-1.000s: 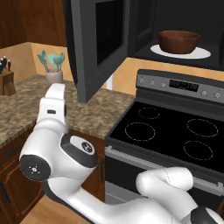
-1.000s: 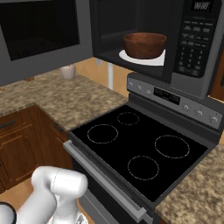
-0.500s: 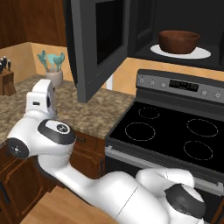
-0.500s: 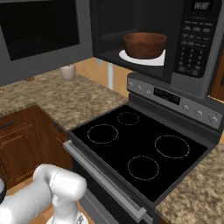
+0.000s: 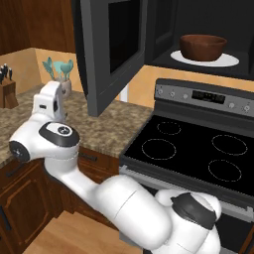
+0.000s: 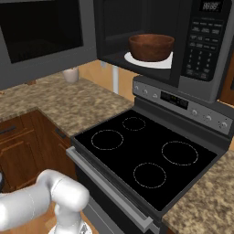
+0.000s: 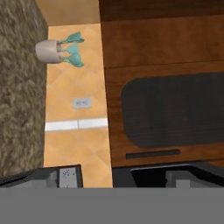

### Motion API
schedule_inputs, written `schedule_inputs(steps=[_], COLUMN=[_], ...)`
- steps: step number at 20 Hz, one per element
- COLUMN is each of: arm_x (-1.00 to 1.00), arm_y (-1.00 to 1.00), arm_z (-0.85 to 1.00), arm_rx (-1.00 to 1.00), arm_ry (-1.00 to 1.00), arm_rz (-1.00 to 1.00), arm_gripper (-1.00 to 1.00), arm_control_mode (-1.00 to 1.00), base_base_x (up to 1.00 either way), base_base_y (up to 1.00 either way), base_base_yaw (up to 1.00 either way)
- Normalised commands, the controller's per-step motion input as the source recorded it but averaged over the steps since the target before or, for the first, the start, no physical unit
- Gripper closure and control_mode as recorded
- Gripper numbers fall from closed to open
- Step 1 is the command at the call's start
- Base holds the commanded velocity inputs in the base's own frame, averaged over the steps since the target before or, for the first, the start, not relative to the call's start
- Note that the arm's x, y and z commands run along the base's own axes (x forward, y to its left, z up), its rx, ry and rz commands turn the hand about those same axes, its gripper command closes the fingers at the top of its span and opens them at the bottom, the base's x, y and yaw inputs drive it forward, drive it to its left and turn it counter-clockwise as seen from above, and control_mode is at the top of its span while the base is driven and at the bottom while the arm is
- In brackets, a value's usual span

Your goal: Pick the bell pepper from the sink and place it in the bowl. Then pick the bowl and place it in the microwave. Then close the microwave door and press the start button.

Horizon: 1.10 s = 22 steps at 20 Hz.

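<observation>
While my hand [image 5: 46,101] sits up over the bench [image 5: 106,131], left of the stove, its jaws are wide apart and hold nothing. Looking along it I see the wall, a pale utensil cup [image 7: 49,51] with teal tools, and a dark window in a wooden panel, can't tell what that is. Microwave door [image 5: 111,49] hangs swung open just right of my wrist, out over the bench edge. Behind it the microwave [image 6: 201,45] cavity is open, and the bowl [image 6: 151,46] sits inside on the white turntable plate [image 6: 132,58]; can't see into the bowl, so pepper inside is unconfirmed. Bowl placement looks done, so the step is closing the door. Next move, I judge: get my hand behind the door's outer face and push it round toward the cavity until it latches, then reach for the keypad [image 6: 201,43] start button.
</observation>
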Motion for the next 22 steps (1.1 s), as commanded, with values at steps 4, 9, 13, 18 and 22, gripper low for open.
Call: schedule_inputs(steps=[4,9,13,18,22], arm_x=[0.38,0.05,0.00,-0.18,-0.72], arm_y=[-0.51,-0.59,-0.69,-0.38,-0.09], arm_z=[0.05,0.24,0.19,0.25,0.42], arm_rx=[0.03,0.02,0.03,0.01,0.00], arm_ry=[-0.15,-0.20,-0.16,-0.25,-0.44], arm_rz=[0.04,0.08,0.09,0.02,-0.14], arm_gripper=[-1.00,-1.00,-1.00,-1.00,-1.00], arm_control_mode=[-1.00,-1.00,-1.00,-1.00,-1.00], base_base_x=[0.00,0.00,0.00,0.00,0.00], base_base_y=[0.00,0.00,0.00,0.00,0.00], base_base_yaw=[0.00,0.00,0.00,0.00,0.00])
